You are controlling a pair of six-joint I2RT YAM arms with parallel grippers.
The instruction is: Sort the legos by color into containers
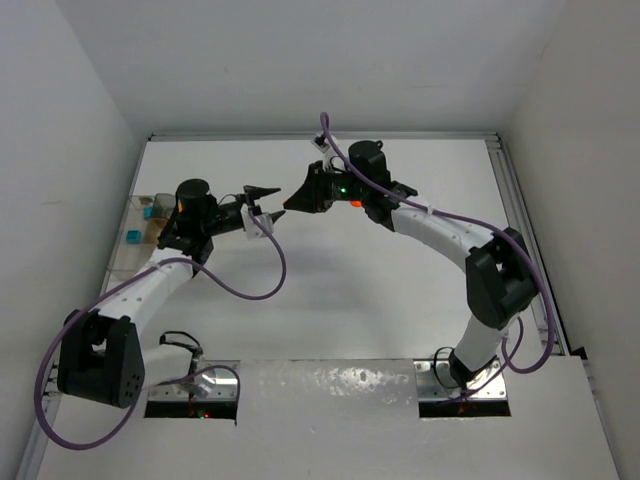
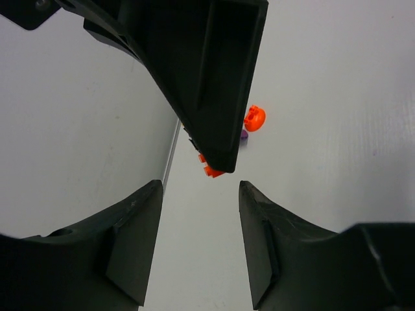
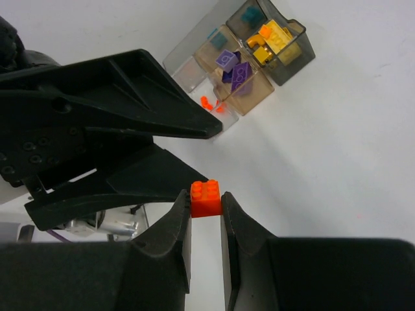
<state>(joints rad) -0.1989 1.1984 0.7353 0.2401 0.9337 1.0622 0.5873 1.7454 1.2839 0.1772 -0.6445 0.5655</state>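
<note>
Status: we're mid-sort, roughly past halfway by our read.

Done so far:
- The containers [image 3: 292,68] sit at the table's left edge, next to the left arm.
- In the right wrist view they hold purple legos [image 3: 235,71] in one bin and yellow legos [image 3: 272,40] in the next.
- Teal legos [image 3: 249,14] are in the far bins.
- A few small orange bits [image 3: 209,103] lie in the clear bin nearest the arms.
- One piece on top of the yellow pile looks more orange than yellow. We can't tell if it's misfiled.

In hand:
- The right gripper [image 3: 205,206] is pinching one orange brick [image 3: 205,196] at its fingertips, held in the air over mid-table and well apart from the containers.
- The left gripper [image 2: 200,188] is partly open and holds nothing. Its jaws face the right gripper's tip and the brick is just in front of the gap.
- We read this as a handover setup, since the left arm is the one near the tray. The brick isn't between the left pads yet.

Left to do:
- Get this orange brick into the orange bin.
- At least two loose pieces are on the table [image 1: 400,300] beyond the right gripper in the left wrist view: an orange round piece [image 2: 255,118] and, touching or just beside it, a small purple piece [image 2: 244,135].
- The arms cover part of the table from above, so we can't give a full count of strays.
</note>
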